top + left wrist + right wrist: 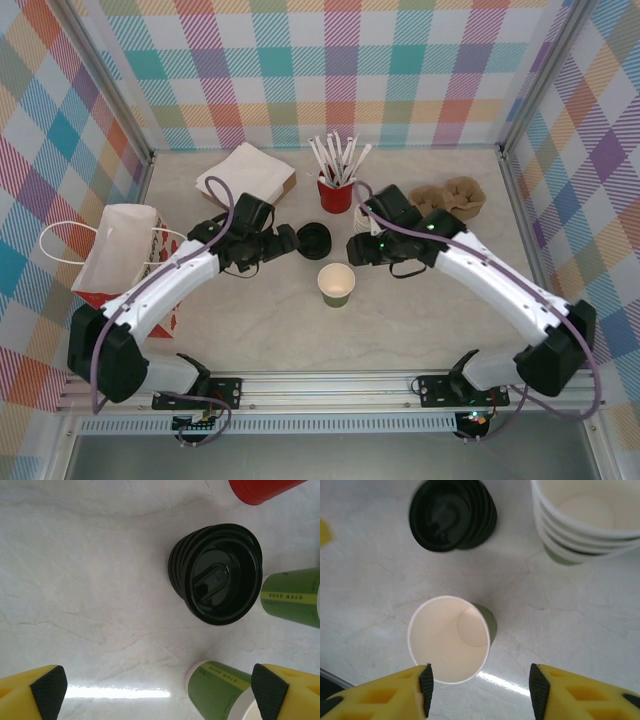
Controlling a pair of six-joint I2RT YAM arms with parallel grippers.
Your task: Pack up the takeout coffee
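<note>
Your right gripper point(480, 687) has its jaws partly apart and nothing in them. The green cup point(449, 639) stands on the table just ahead of the jaws, off toward one finger. That finger's pad is well above the rim, and it does not touch. The cup sits just on the near side of the stack of black lids point(313, 240), with its mouth open and its white inside showing. Your left gripper point(160, 692) is spread wide and grips nothing. It points at the lid stack from the stack's left, and the right gripper lies to the stack's right. Also right of the lids, close by the right gripper, is a nest of stacked cups point(580, 520), the top one white inside. Behind the lids, the red cup point(335, 192) holds white sticks point(335, 155). Farther right of the lids lie brown pulp carriers point(450, 197). Well to the left stands a red and white paper bag point(115, 255), mouth open and white within. In the left wrist view two green cups are cut off by the frame edge, and you cannot tell which is which.
</note>
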